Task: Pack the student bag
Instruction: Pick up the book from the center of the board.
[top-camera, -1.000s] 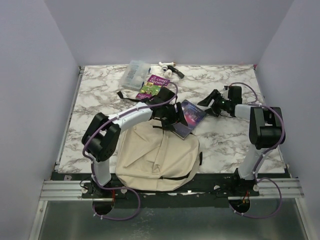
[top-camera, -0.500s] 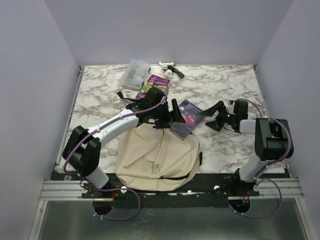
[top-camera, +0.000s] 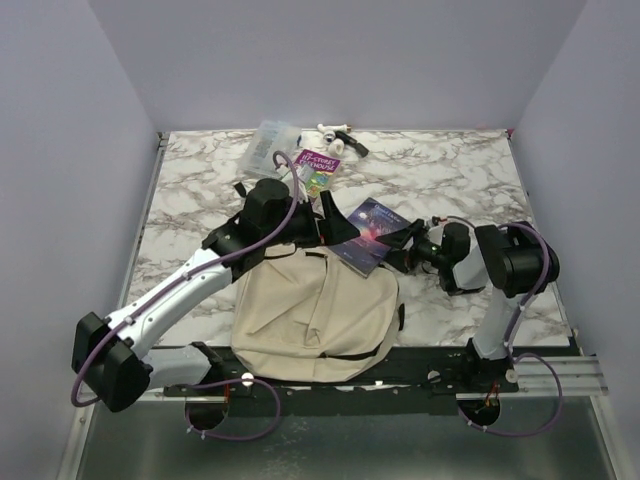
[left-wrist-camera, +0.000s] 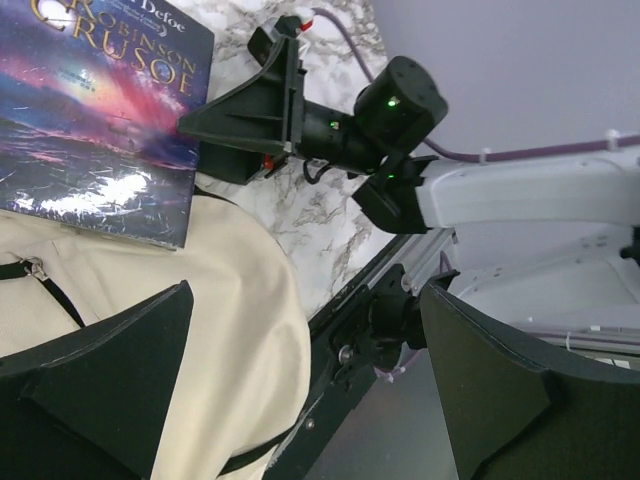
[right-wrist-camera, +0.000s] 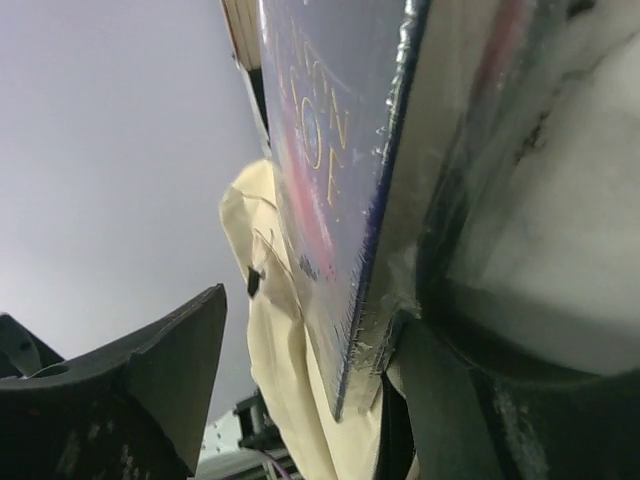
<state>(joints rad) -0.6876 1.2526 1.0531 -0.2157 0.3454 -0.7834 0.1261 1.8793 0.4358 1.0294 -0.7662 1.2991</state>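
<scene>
Where glossy book lies, soft beige bag rounds.

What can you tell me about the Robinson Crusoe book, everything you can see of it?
The Robinson Crusoe book is closed and face up, a glossy dark blue cover with a pink-violet glow, gold title, Defoe's name above. It lies skewed, its near edge overlapping the beige bag, the rest on the marble table. Its right edge sits inside the open right gripper.

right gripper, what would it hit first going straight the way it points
Most likely the blue book, its edge between the open fingers of the right gripper; the beige bag lies beyond.
</scene>
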